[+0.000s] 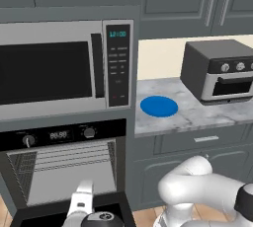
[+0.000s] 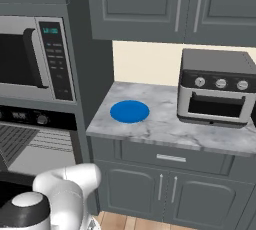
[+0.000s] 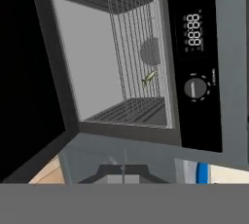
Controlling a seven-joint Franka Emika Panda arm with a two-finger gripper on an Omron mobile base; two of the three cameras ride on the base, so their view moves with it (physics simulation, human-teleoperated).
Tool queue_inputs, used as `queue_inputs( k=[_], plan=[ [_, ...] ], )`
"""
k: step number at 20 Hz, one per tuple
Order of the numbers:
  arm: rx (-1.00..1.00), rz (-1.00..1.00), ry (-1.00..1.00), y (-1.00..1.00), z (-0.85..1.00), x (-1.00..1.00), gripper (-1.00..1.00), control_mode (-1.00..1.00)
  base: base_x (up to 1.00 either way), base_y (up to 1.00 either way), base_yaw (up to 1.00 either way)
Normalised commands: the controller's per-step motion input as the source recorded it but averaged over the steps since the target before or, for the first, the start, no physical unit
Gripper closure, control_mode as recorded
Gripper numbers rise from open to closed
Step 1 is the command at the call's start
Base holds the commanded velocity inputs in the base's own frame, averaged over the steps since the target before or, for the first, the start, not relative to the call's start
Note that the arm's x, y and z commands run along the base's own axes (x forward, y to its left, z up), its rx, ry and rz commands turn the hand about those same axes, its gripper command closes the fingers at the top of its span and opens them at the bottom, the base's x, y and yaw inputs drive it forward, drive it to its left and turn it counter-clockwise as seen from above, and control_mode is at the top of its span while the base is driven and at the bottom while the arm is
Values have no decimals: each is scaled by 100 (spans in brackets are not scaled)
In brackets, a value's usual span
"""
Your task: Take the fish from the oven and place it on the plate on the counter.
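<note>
Two appliances stack at the left: the oven (image 1: 64, 171) below, its door dropped open and its cavity exposed, and a microwave (image 1: 64, 65) above. Wire racks (image 3: 129, 47) line the oven cavity in the hand view. To the right runs the counter (image 2: 165, 124), a marbled worktop over dark cabinets (image 2: 165, 189), with a toaster oven (image 2: 217, 89) at its back right corner.

The arm (image 1: 197, 191) rises from the lower edge of both base views and bends down toward the open oven; the hand sits low before the door opening. The plate (image 1: 159, 106), a blue disc, lies bare near the left edge of the worktop, close to the microwave's side, well apart from the toaster oven.

The gripper (image 3: 122, 175) shows at the bottom of the hand view with its tips pressed together and nothing between them. It is outside the cavity, well short of the racks.

The fish (image 3: 149, 78), a thin yellow-green sliver, lies on a rack deep inside the oven, toward the side nearest the control panel, by the back wall.

Progress, as judged from these views: the door is open, so access is gained. The fish is not yet grasped, and the plate is unfilled. Remaining steps: spread the jaws, reach in, pinch the fish, withdraw, carry it over the worktop, and release it on the plate.
</note>
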Motion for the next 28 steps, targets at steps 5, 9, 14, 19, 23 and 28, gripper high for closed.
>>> queue_inputs(
  k=[5,9,14,19,23,28],
  plan=[
    [-19,0,-22,0,15,24,-100,-100,0,0,0],
    [-12,0,-22,0,5,36,-100,-100,0,0,0],
    [-5,0,-7,16,0,51,-100,-100,0,0,0],
    [-8,0,-3,9,-11,49,-100,-100,0,0,0],
    [-16,-1,0,15,-9,30,-100,-100,0,0,0],
    [-41,-8,0,46,0,5,-100,-100,0,0,0]
  ],
)
